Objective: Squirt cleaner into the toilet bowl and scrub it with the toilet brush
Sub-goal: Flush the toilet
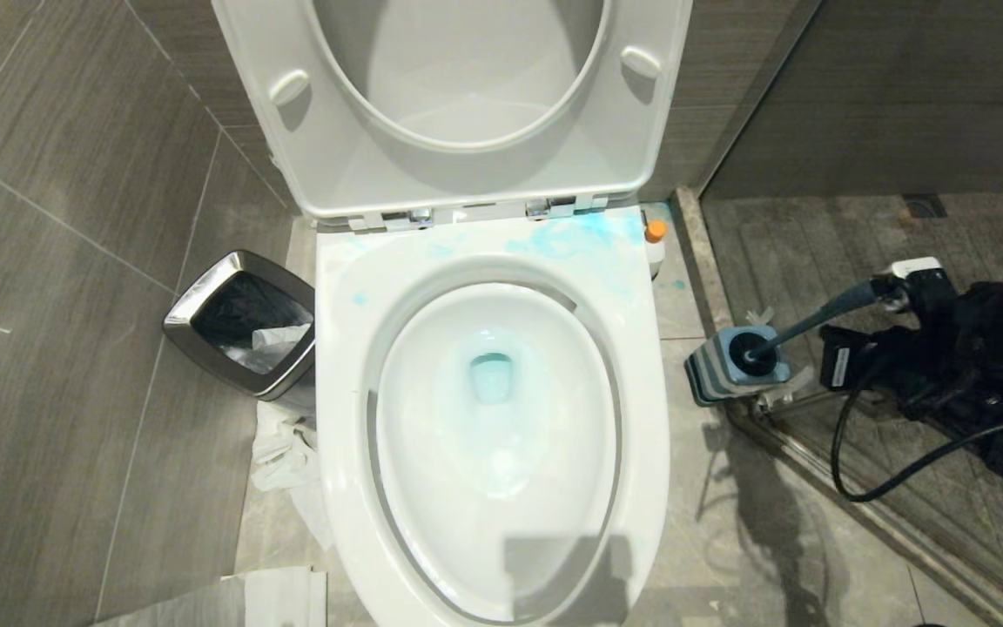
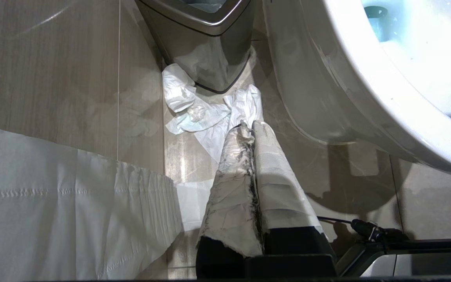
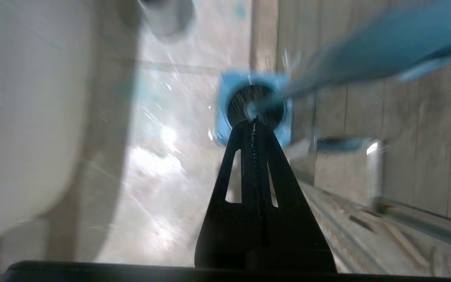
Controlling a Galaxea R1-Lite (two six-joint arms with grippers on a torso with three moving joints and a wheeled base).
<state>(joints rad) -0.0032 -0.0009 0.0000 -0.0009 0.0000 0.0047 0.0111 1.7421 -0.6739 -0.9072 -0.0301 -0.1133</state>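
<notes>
Filling the middle of the head view, the toilet bowl [image 1: 641, 453] stands with its seat and lid [image 1: 467, 165] raised, pale blue cleaner [image 1: 491, 376] pooled at the drain and smeared across the back of the rim. To the robot's left a chrome-rimmed waste bin [image 1: 240, 326] sits beside crumpled white paper [image 1: 284, 453] on the floor. On the right, the toilet brush [image 1: 802, 326] rests head-down in its square blue stand [image 1: 732, 366], the handle leaning toward the dark right arm. The right gripper [image 3: 253, 119] hangs above the stand, jaws clenched and empty. The left gripper [image 2: 250, 126], wrapped in white tape, is clenched too, low beside the bowl.
</notes>
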